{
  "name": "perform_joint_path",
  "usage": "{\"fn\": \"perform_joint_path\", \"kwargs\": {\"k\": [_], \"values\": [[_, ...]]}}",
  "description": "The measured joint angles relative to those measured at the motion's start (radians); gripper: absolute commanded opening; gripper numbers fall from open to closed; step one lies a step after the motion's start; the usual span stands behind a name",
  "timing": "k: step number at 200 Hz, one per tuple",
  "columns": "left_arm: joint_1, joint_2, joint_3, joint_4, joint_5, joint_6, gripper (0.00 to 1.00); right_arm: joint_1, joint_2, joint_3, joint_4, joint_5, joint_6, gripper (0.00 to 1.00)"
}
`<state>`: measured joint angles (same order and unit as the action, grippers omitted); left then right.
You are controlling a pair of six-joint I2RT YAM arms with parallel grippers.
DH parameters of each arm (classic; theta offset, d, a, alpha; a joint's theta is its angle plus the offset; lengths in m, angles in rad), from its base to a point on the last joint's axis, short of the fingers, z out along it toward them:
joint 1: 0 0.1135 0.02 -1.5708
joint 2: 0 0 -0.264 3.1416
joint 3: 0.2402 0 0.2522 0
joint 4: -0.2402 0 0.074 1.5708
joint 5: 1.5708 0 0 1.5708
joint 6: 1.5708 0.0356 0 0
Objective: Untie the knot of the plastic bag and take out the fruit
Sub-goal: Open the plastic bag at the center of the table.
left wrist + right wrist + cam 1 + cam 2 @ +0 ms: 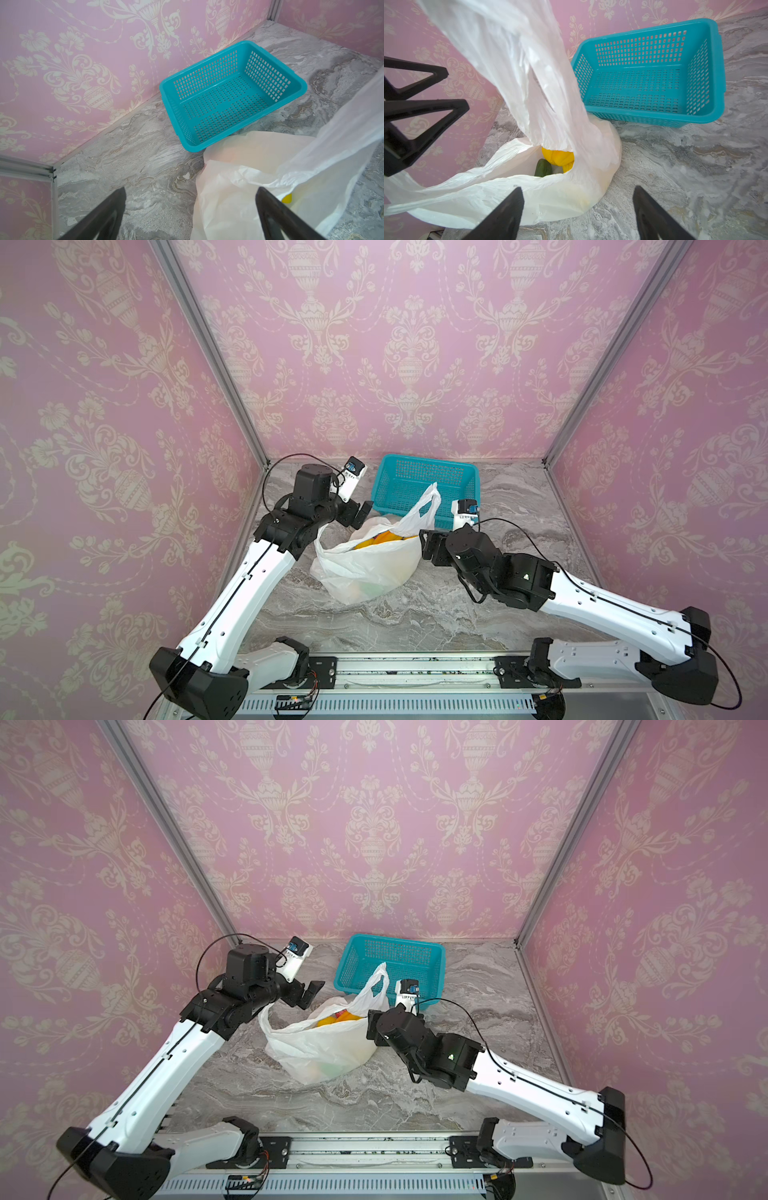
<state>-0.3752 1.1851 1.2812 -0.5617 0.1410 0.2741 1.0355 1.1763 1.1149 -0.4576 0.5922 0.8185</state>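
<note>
Left hand [362, 513] spread wide, right hand [424, 546] parted (both empty)

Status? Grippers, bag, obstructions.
Open, empty: left gripper, right gripper, flanking plastic bag. Bag untied, fruit inside. Handle loop upright at mouth, partly screening fruit.

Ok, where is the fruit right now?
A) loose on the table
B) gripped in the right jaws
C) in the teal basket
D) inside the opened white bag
D: the right wrist view shows yellow and green fruit inside the open mouth of the plastic bag, while the teal basket holds nothing.
</note>
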Motion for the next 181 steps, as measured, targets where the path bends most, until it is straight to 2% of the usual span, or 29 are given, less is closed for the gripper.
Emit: {"fn": "perform_joint_path", "kwargs": {"k": [31, 61, 93, 143, 181], "values": [[0.000, 0.026, -0.047, 0.014, 0.084, 0.055, 0.95, -0.097, 0.035, -0.002, 0.016, -0.008, -0.008, 0.81], [-0.001, -0.010, -0.191, 0.038, 0.172, 0.157, 0.96, -0.185, 0.082, -0.011, 0.076, -0.076, -0.054, 0.80], [-0.006, -0.032, -0.210, 0.038, 0.214, 0.212, 0.95, -0.189, 0.105, -0.013, 0.132, -0.133, -0.106, 0.70], [-0.017, 0.026, -0.211, 0.034, 0.212, 0.287, 0.91, -0.192, 0.105, -0.023, 0.191, -0.153, -0.137, 0.56], [-0.040, 0.034, -0.212, 0.022, 0.197, 0.333, 0.90, -0.203, 0.105, -0.029, 0.203, -0.161, -0.140, 0.51]]}}
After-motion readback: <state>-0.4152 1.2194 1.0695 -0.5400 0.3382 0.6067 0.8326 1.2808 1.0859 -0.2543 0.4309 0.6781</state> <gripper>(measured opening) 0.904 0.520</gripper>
